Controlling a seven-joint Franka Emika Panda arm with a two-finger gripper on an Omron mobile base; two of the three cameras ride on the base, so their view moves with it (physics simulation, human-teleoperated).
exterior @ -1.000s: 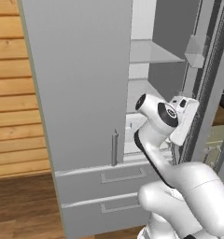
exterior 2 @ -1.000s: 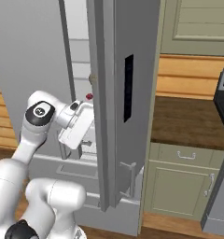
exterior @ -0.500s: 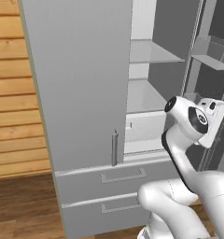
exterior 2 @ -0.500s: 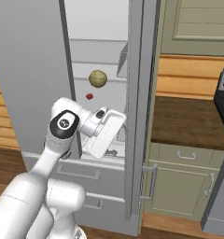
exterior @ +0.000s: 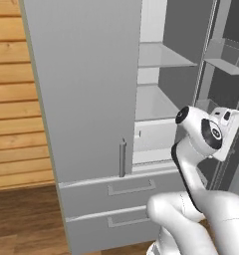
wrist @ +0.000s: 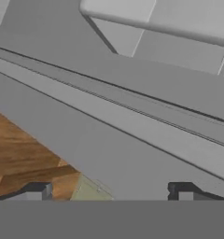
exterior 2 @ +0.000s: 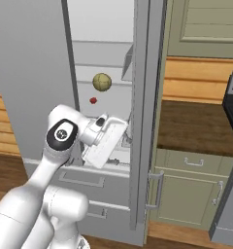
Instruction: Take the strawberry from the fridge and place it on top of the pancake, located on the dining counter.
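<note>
Inside the open right half of the fridge, on a white shelf about halfway up, sits the strawberry, a tiny dark-red dot. Just above it and slightly to its right is a larger yellow-green round fruit; the two are near each other but apart. The fridge's left door is shut, its bar handle upright near the lower edge, and two drawers lie below it. The right door stands swung out, edge-on in the right base view, with door bins showing on its inner face in the left base view.

The white arm reaches up in front of the opening, its wrist bent so the hand points toward the door's inner side, below and to the right of the strawberry and well apart from it. In the hand view the two dark fingertips stand far apart with nothing between them: the hand is spread wide and empty. Beyond them run grey door edges, with a patch of wooden floor at lower left.
</note>
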